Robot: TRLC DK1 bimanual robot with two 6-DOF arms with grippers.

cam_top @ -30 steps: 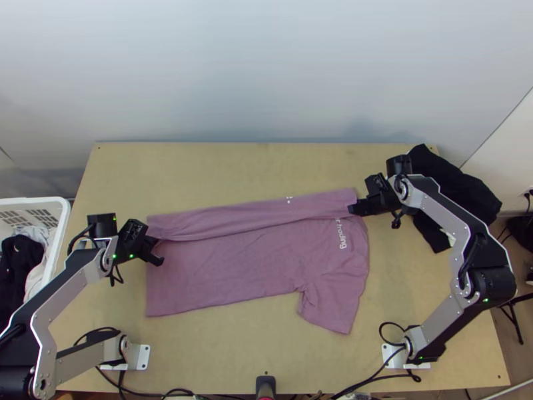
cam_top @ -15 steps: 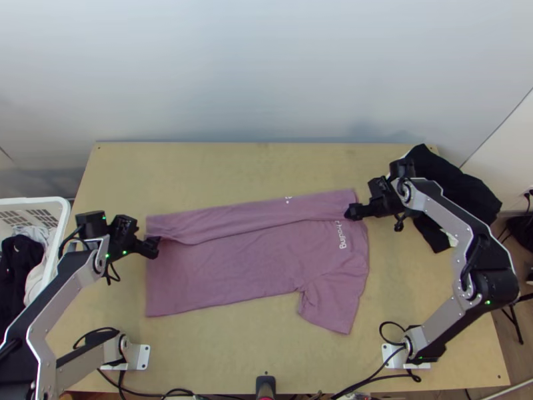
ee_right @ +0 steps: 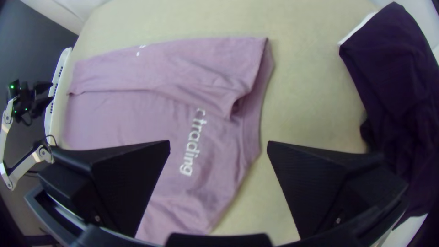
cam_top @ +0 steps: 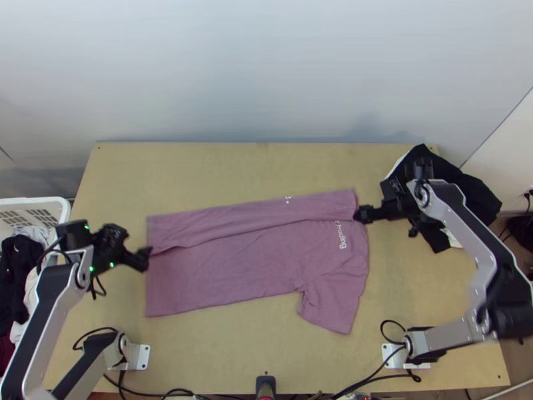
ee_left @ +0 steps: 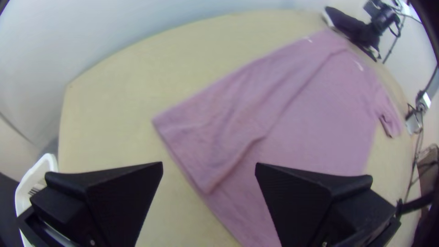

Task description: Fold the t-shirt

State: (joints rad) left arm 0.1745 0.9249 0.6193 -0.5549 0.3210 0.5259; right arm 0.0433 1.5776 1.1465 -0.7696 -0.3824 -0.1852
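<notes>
The purple t-shirt point(cam_top: 246, 260) lay on the wooden table point(cam_top: 246, 163), in the middle part, its long side going from left to right. Its far side was folded once over the body, in a long strip toward the near side. One sleeve point(cam_top: 330, 310) was spread out at the right, pointing to the near edge. White letters point(ee_right: 192, 146) were visible on the body, near the right end of the strip.

The left gripper point(cam_top: 143, 258) was at the left end of the t-shirt. Its fingers stood wide apart, and nothing was held between them. The right gripper point(cam_top: 363, 215) was at the right end, close to the end of the strip, and it was open also, with nothing in it.

Farther to the right, a black cloth point(cam_top: 466, 193) lay in a heap at the far right corner, with something white point(ee_right: 358, 28) at its edge. At the left of the table stood a white basket point(cam_top: 40, 201) with dark clothes point(cam_top: 16, 267) inside.
</notes>
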